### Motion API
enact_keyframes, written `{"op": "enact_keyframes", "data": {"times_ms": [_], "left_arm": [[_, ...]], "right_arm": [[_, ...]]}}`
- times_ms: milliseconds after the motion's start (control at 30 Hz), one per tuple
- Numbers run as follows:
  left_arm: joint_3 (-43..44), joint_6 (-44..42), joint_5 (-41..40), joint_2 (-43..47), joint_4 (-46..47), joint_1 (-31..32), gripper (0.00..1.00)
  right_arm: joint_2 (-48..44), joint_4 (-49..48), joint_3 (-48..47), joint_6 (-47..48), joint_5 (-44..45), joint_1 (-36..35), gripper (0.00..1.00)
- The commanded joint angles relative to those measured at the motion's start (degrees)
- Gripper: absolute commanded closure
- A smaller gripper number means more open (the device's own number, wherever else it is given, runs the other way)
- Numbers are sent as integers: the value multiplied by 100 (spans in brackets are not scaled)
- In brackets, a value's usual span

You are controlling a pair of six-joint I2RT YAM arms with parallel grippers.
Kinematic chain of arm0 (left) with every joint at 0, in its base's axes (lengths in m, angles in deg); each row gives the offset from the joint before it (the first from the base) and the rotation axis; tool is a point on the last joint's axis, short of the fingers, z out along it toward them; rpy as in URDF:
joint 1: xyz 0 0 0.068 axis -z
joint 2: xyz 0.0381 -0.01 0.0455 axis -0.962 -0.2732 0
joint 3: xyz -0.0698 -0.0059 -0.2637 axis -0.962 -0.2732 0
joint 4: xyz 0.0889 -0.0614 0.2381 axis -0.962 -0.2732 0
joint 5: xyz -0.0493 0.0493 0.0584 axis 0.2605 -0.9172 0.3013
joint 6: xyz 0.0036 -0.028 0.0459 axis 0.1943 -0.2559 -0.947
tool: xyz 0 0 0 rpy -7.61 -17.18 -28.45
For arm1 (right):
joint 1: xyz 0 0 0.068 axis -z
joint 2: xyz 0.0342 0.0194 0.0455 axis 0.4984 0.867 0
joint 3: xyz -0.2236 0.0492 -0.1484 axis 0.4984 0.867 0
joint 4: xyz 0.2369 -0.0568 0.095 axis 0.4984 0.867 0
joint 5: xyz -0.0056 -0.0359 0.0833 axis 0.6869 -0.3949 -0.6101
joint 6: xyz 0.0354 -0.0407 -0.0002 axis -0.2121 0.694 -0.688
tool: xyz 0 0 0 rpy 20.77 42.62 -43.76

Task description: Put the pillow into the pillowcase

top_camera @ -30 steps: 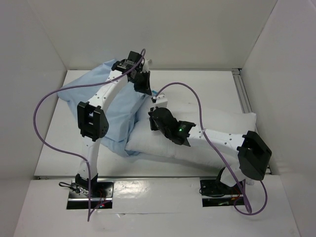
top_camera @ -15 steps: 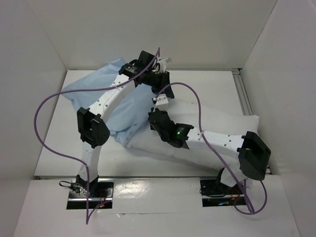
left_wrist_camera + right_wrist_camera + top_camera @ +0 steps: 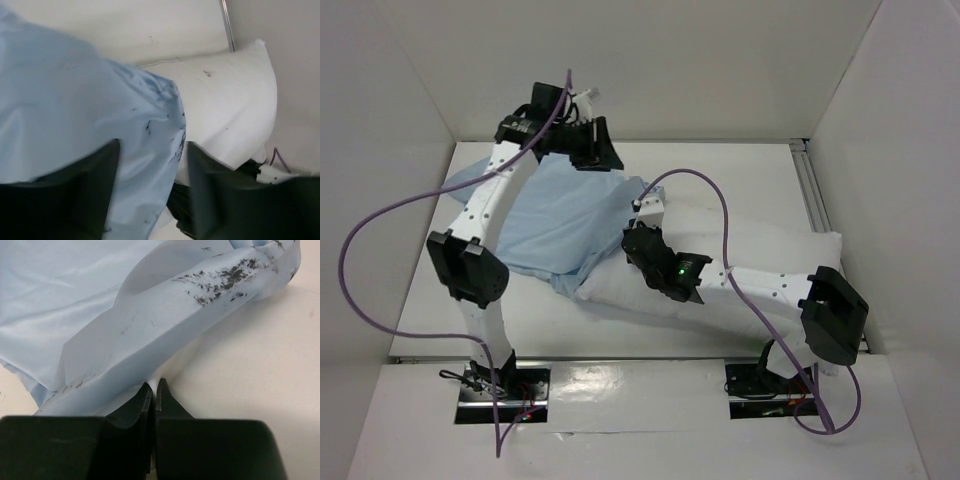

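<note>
The light blue pillowcase (image 3: 560,215) lies spread on the left half of the table, its right edge over the left end of the white pillow (image 3: 770,250). My left gripper (image 3: 600,158) hovers at the back above the pillowcase. In the left wrist view this gripper (image 3: 152,150) is open, with the pillowcase (image 3: 75,100) and the pillow (image 3: 225,100) below it. My right gripper (image 3: 634,238) sits at the pillow's left end. In the right wrist view it (image 3: 156,385) is shut on a thin white fold of the pillow (image 3: 250,365), beside the pillowcase (image 3: 75,300).
White walls enclose the table (image 3: 430,290) on the left, back and right. A metal rail (image 3: 810,190) runs along the right side. Purple cables (image 3: 380,230) loop from both arms.
My left gripper opened and let go of the pillowcase, then swung left along the back. The pillowcase dropped and spread flatter. The right gripper stayed put, shut.
</note>
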Motion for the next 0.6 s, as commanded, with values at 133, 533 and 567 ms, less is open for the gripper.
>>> {"op": "enact_keyframes", "data": {"times_ms": [133,533,567], "left_arm": [[-2575,-411,-1120,2237,272,-60,75],[-6814,-174,-1490,5236,1706,55,14],[-6937,-174,-1489,5237,1758,55,16]], "right_arm": [[-95,-272,68,-157,309,-37,100],[20,-140,-99,-43,98,25,100],[20,-140,-99,-43,97,25,100]]}}
